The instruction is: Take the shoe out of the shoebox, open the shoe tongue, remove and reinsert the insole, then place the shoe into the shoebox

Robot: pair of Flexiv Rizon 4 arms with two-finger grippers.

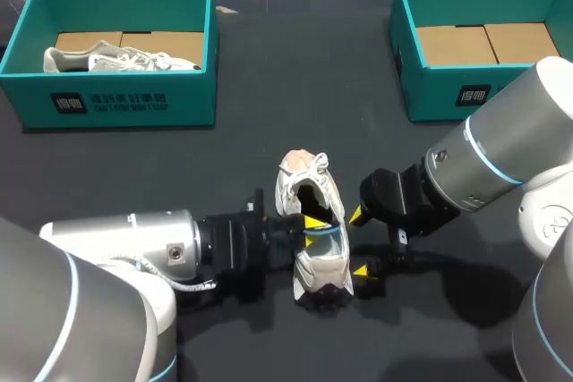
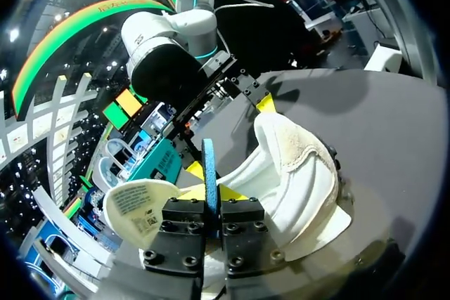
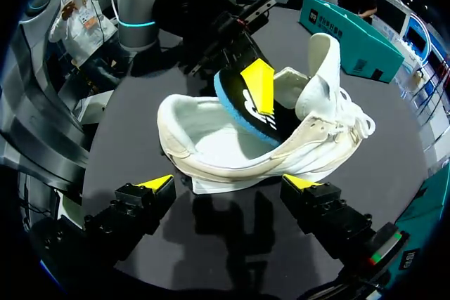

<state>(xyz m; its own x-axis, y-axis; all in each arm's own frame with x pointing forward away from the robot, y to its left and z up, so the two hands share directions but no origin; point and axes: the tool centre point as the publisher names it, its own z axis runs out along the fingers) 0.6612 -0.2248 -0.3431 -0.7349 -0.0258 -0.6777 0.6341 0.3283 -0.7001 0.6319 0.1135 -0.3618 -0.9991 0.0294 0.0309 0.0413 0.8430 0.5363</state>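
The shoe lies on its sole at the middle of the table, toe towards the far side, heel near, with its tongue pulled up. The insole is pinched on edge by the left gripper, whose fingers are clenched on it, and its front part is sunk in the shoe's opening. The right gripper is spread wide just to the right of the shoe, grasping nothing. Since the shoe is not pinned by anything, it could be dragged or tipped leftward if the insole is pulled or pushed, because only friction with the table resists. The insole could also be folded or caught on the heel collar if it is driven in at this steep tilt. Room is tight on both sides, where the two arms crowd the shoe. Open table is left on the far side, up to the left box, where a second shoe is seen, and the right box, where only the cardboard floor shows. The near edge cannot be made out.
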